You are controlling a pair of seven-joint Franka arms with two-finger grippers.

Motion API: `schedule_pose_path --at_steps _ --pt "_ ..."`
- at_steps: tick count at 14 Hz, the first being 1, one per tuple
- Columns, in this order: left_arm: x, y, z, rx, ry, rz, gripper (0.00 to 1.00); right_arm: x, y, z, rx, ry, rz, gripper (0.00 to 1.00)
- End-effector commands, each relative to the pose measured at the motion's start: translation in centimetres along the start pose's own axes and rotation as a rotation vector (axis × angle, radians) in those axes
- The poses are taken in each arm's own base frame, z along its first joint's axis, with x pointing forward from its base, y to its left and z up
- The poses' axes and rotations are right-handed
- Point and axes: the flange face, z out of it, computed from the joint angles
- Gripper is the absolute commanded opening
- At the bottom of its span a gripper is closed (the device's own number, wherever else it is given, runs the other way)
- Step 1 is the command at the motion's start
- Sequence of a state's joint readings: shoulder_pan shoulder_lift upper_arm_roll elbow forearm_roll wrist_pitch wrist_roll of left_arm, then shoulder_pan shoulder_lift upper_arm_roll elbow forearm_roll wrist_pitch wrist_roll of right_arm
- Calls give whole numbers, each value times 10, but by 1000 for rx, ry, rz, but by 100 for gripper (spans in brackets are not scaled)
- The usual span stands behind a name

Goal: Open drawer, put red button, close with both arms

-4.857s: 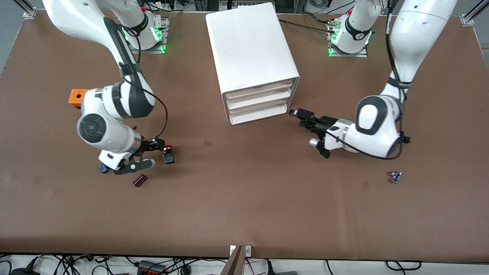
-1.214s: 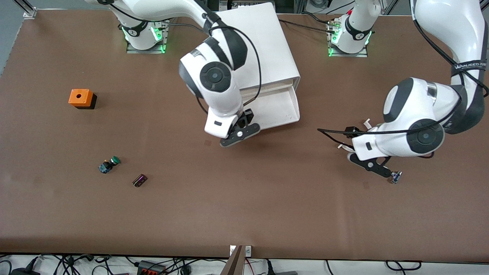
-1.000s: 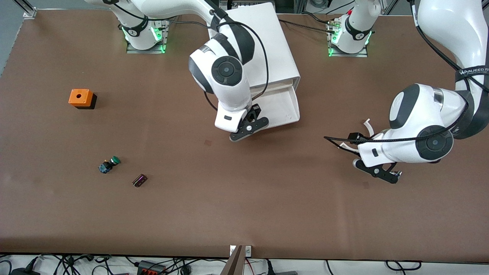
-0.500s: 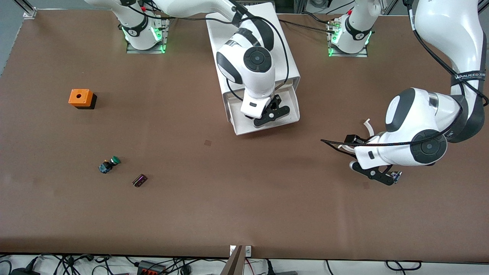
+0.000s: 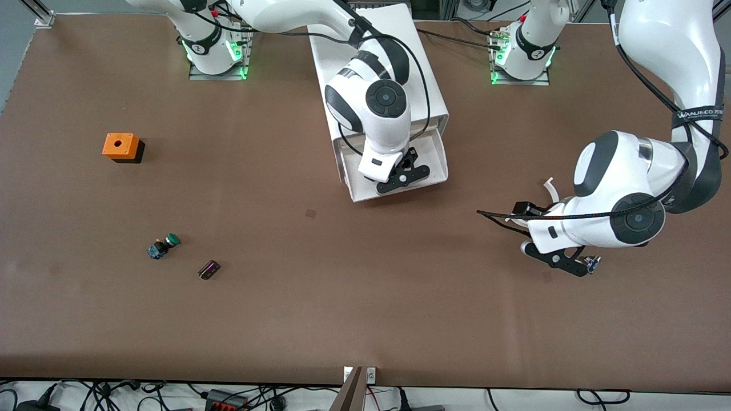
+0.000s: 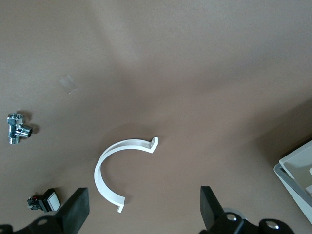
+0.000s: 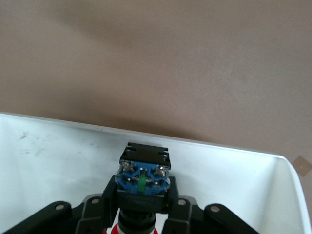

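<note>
Inspection finding: the right arm's black two-finger gripper (image 5: 406,169) hangs over the pulled-out middle white plastic drawer (image 5: 440,165) of the boxy white cabinet (image 5: 371,63). Its fingers pinch the small red-capped push-button switch (image 7: 142,181), blue-grey block end outward, the red cap barely showing between the fingers in the right wrist view. The button is over the drawer's floor, not yet resting on it.

Risks, as judged:
- Release from this height could let the button bounce or roll, and the drawer's front wall is low.
- A tilted button may catch on the drawer above when the tray is pushed shut.
- Closing with the gripper inside would jam the fingers.

The left arm's black gripper (image 5: 557,260) waits high over the brown table (image 5: 365,308) toward that arm's end, fingers spread wide and holding nothing. Beneath it, in the left wrist view, lie a white curved plastic clip (image 6: 119,170), a small chrome valve fitting (image 6: 17,127) and a small white-faced black switch (image 6: 45,201).

Elsewhere, seen from the drawer front, an orange cube with a hole (image 5: 120,146) lies at about nine o'clock, with a green-capped button (image 5: 163,246) and a small dark purple block (image 5: 209,269) at about eight o'clock, all well apart from the cabinet. Nothing obstructs the drawer's travel except the right gripper itself.
</note>
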State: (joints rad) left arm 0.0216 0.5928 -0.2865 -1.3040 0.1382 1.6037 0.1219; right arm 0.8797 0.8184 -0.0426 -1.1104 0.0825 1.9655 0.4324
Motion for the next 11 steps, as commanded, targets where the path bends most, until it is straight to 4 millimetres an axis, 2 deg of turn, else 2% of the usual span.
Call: schedule_pose_path --at_steps 1,2,3,5,7,9,10,11 --pt "4 0 -5 15 7 -12 100 -2 -5 -2 0 -5 13 18" --pt "4 0 -5 15 7 -12 100 0 -2 -4 3 -1 22 86" --pt "5 2 -4 14 8 -9 100 2 -1 -11 5 8 34 100" --pt "7 2 -1 6 14 -12 100 7 8 -20 8 22 84 100" --pt "9 7 0 -51 23 -77 100 20 37 -55 12 71 124 100" --pt "12 8 2 -162 52 -238 100 39 91 -90 -3 124 185 100" --pt "14 15 10 -197 42 -321 100 46 113 -95 -29 142 209 100" --pt "18 23 15 -200 48 -379 100 51 138 -112 -45 165 240 100"
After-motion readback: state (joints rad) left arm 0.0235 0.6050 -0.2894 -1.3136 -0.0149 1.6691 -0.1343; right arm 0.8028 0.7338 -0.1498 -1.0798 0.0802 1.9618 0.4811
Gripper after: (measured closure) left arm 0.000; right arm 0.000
